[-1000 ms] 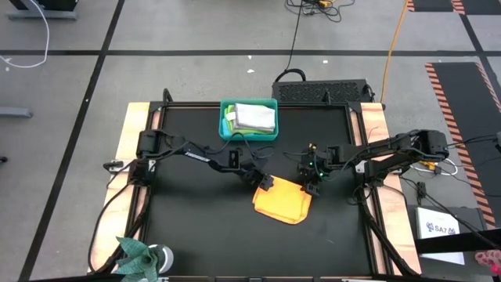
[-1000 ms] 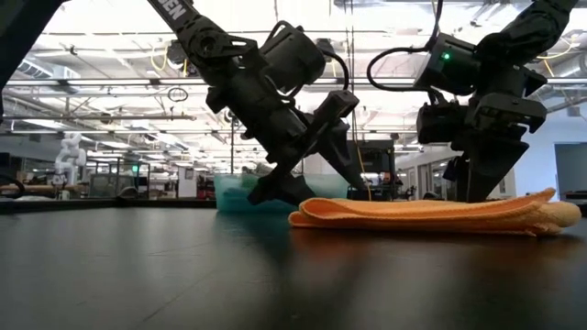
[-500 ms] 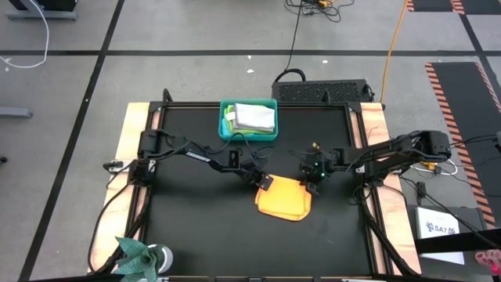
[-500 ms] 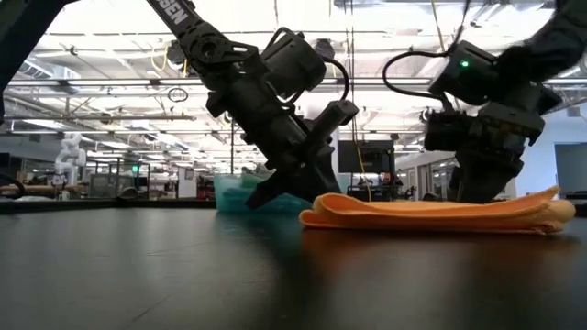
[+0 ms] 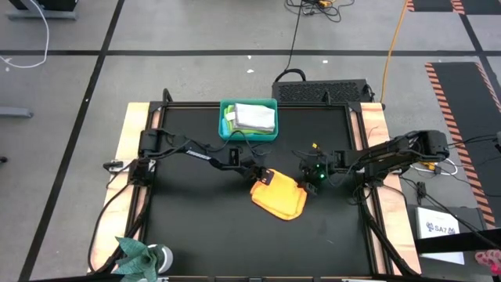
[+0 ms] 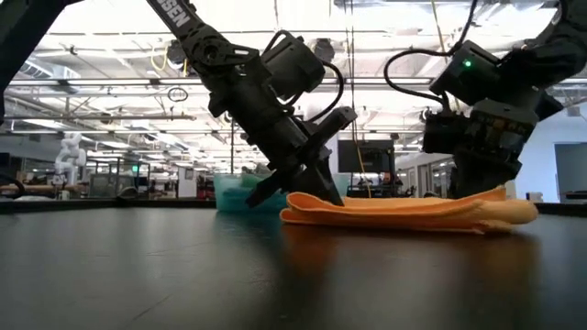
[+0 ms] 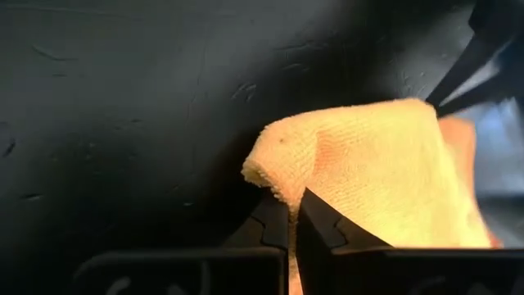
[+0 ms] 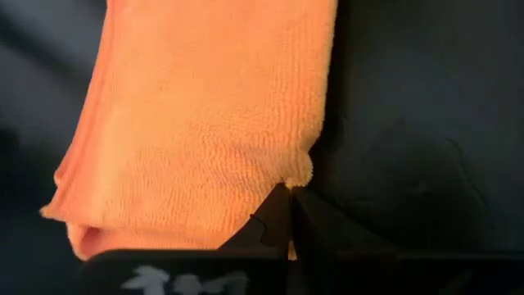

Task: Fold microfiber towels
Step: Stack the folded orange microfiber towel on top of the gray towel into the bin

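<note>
One orange-yellow towel [image 5: 280,200] lies folded near the middle of the black surface [image 5: 196,227], and we count just this one out on it. In the low view it rests flat as a layered stack [image 6: 404,213].

We see two grippers, both down at the towel. The left gripper [image 5: 264,179] sits at the towel's ten o'clock corner with its jaws clamped together on that corner, as the left wrist view shows [image 7: 295,221]. The right gripper [image 5: 317,180] sits at the towel's two o'clock corner, jaws also pinched shut on the cloth edge [image 8: 286,217].

At twelve o'clock from the towel stands one teal bin [image 5: 225,129] near the far edge of the surface. In it we make out one light grey towel [image 5: 254,117] on top and a strip of lime green towel [image 5: 228,117] beside it; further cloths underneath we cannot tell apart.

At the surface's seven o'clock corner lies one teal towel [image 5: 137,254], crumpled.
</note>
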